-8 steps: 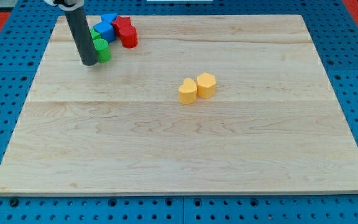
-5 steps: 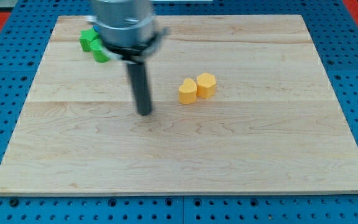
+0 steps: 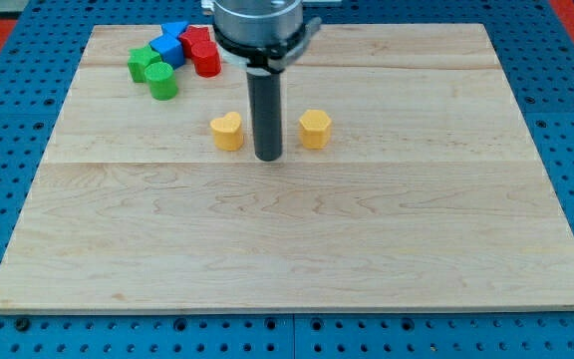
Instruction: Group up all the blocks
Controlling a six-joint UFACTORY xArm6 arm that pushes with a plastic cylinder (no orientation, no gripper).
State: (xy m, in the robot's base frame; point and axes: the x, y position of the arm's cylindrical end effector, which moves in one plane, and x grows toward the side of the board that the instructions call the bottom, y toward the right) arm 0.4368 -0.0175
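The pale wooden bench (image 3: 297,249) is being crossed by the straight dark rod, no gripper being fitted, so nothing is being held. My tip (image 3: 268,158) is being kept between the yellow heart-shaped block (image 3: 226,131) and the yellow hexagonal block (image 3: 314,129), both standing apart from it. Near the view's top left, the two red blocks (image 3: 202,52), two blue blocks (image 3: 171,42) and two green blocks (image 3: 151,72) are being kept clustered.

Pale wooden board (image 3: 367,249), two yellow blocks (image 3: 227,131), green, blue, red blocks (image 3: 204,56).
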